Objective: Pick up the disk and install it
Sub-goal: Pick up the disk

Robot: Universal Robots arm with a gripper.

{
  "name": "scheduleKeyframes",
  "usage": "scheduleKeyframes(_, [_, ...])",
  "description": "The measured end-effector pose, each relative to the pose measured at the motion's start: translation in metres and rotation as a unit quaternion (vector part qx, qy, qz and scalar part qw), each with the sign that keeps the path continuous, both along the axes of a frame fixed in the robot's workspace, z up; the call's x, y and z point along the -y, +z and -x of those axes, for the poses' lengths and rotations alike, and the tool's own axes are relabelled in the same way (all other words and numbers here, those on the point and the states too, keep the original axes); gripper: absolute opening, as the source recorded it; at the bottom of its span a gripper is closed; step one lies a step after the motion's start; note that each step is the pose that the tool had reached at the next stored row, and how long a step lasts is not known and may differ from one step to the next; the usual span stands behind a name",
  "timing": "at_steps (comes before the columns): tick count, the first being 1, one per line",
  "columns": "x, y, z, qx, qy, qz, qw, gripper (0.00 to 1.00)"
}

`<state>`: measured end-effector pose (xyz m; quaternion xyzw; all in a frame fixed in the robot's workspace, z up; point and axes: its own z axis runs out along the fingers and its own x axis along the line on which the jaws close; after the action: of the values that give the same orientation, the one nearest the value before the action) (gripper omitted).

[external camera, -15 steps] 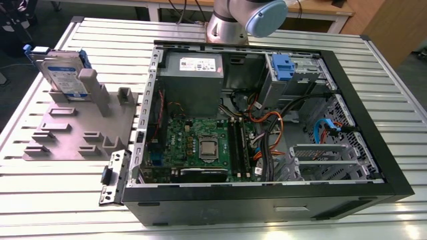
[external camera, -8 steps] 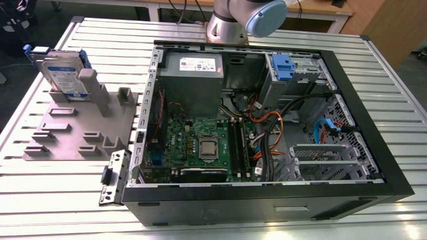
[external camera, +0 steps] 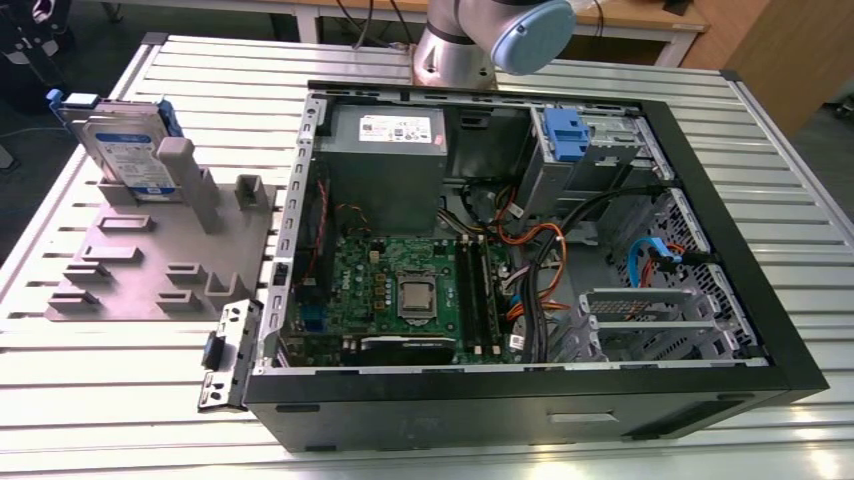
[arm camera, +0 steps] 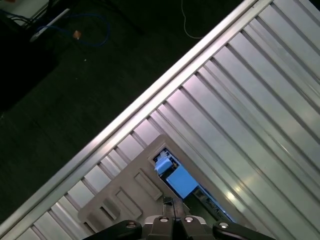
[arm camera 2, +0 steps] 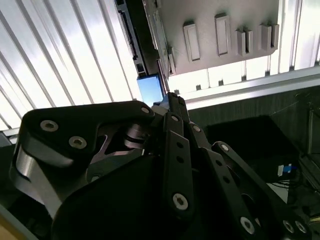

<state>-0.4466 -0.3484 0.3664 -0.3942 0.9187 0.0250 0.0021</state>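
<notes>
The disk (external camera: pixel 127 145) stands on edge in a slot of the grey fixture plate (external camera: pixel 147 270), at the exterior view's left; it is silver with a white-and-blue label and a blue frame. Looking down from high above in the first wrist view, the disk (arm camera: pixel 177 181) is a blue patch just beyond my gripper (arm camera: pixel 169 201). My fingers meet with nothing between them. In the second wrist view the gripper (arm camera 2: pixel 169 95) points at the same blue disk (arm camera 2: pixel 150 89) beside the fixture plate (arm camera 2: pixel 225 30).
An open computer case (external camera: pixel 747 200) lies on the slatted metal table (external camera: pixel 774 120), motherboard up, with a blue latch (external camera: pixel 567 135) at its drive bay and loose cables inside. The arm's joint (external camera: pixel 527 30) hangs over the case's far edge. Dark floor (arm camera: pixel 75 85) borders the table.
</notes>
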Motion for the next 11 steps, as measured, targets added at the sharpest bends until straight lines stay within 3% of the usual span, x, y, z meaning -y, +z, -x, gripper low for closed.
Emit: scheduleKeyframes(11, [0.0,0.0,0.0,0.0,0.006,0.0,0.99998,0.11])
